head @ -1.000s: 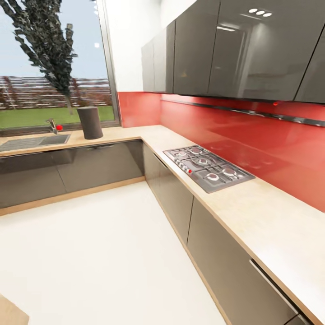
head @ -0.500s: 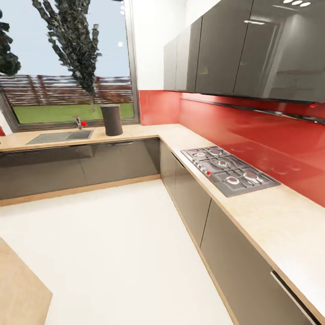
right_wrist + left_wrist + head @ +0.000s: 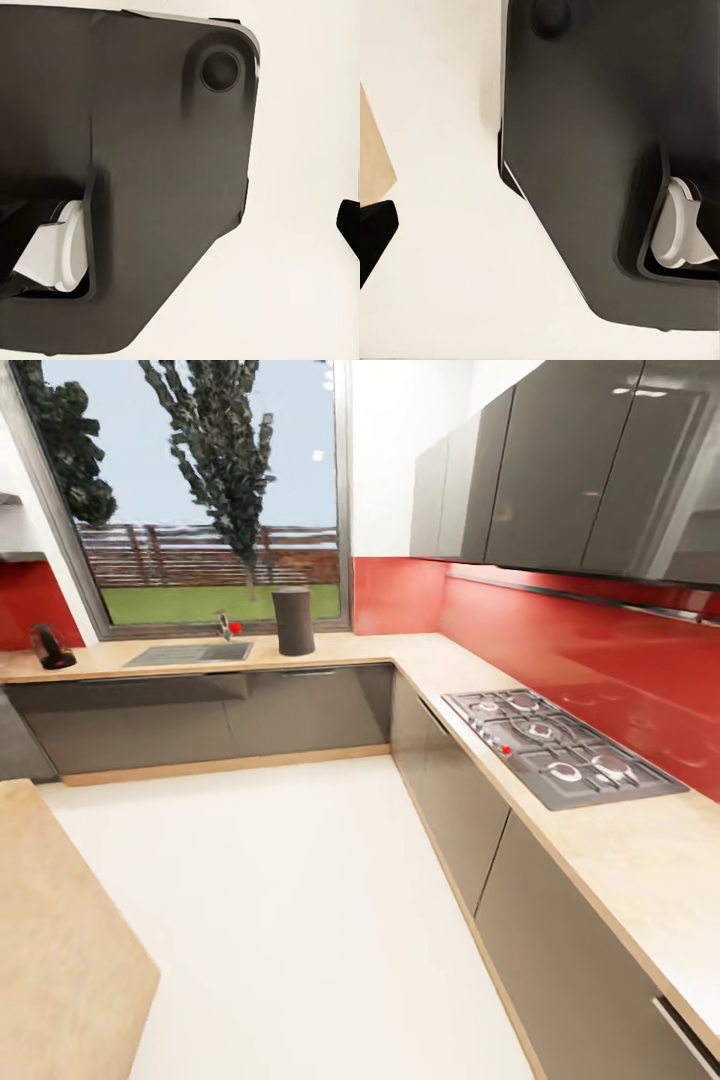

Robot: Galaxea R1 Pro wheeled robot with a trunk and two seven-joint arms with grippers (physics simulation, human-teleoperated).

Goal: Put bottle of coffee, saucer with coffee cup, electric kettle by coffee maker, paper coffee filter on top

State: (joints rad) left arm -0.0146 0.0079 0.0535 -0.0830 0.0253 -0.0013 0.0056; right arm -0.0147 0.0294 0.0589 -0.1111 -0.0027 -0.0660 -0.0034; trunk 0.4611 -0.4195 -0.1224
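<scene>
A small black appliance with red parts (image 3: 50, 647) stands on the far countertop (image 3: 330, 650) at the left end, beside the red wall; too small to tell which task item it is. The coffee bottle, filter, saucer and cup are out of view; only the edge of the kitchen shelf shows, at the far left. In the left wrist view a dark fingertip (image 3: 371, 240) pokes in at the frame's edge over white floor. In the right wrist view a dark fingertip (image 3: 351, 229) does the same. Neither wrist view lets me judge how the jaws stand.
An L-shaped countertop runs along the window and the red backsplash, with a sink (image 3: 190, 654), tap, dark cylinder (image 3: 293, 621) and gas hob (image 3: 560, 745). A wooden table corner (image 3: 60, 940) is near left. White floor (image 3: 290, 880) lies between. The robot's dark base (image 3: 600, 150) shows in the wrist views.
The head camera has swung left, so the whole picture has shifted right. The black and red appliance and more of the wooden table corner have come into view.
</scene>
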